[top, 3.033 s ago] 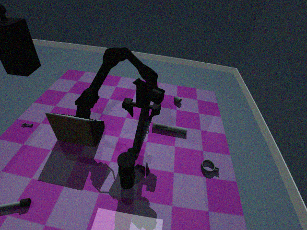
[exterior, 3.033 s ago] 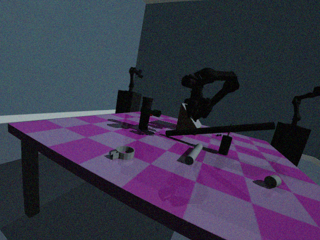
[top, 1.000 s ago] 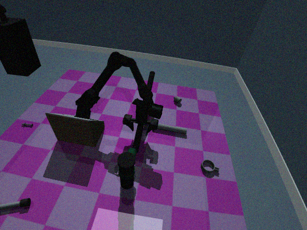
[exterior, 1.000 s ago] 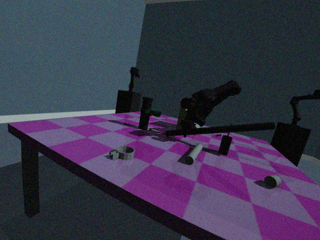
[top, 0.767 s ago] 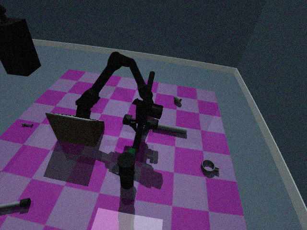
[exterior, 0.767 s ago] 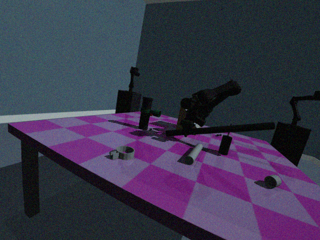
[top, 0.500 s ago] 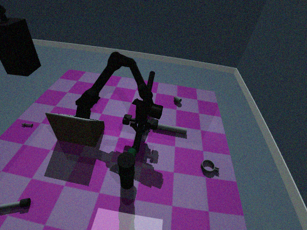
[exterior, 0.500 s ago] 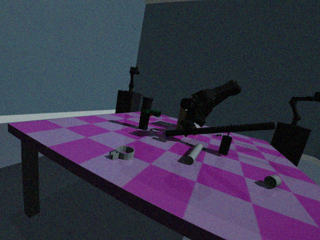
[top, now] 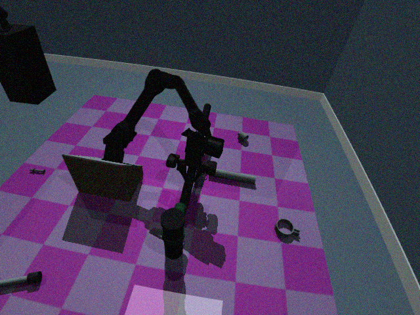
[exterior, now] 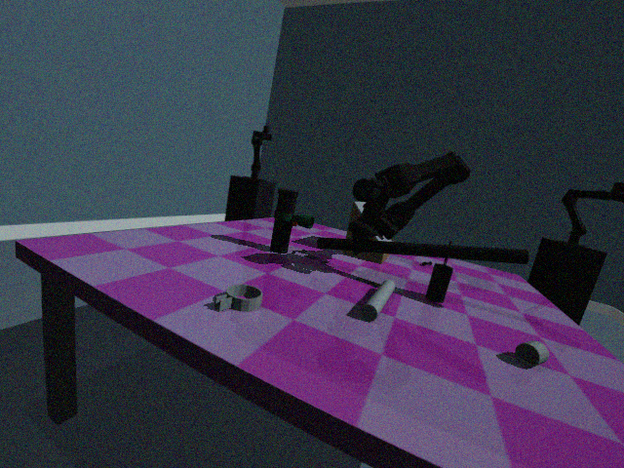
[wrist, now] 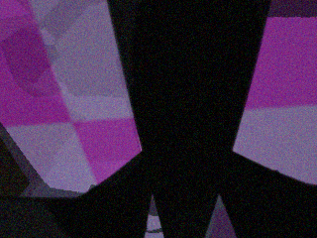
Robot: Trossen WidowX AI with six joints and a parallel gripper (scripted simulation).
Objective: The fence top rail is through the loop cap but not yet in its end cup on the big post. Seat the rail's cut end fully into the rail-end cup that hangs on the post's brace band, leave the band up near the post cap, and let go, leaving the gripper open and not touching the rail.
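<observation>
Near six o'clock in the top view, the big post (top: 173,239) (exterior: 280,235) bears a green rail-end cup (top: 180,206) (exterior: 304,220). The fence top rail (top: 186,193) (exterior: 428,250) (wrist: 188,74) points towards one o'clock, its cut end outside the cup; the gripper (top: 192,172) (exterior: 359,242) (wrist: 180,151) is partly closed, clamped on the rail.

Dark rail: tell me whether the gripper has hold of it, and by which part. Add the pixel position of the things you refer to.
Yes, the gripper (top: 191,170) (wrist: 180,151) is shut on the dark rail (top: 186,193) (exterior: 468,253) (wrist: 190,59), partway along its length, away from both ends.
</observation>
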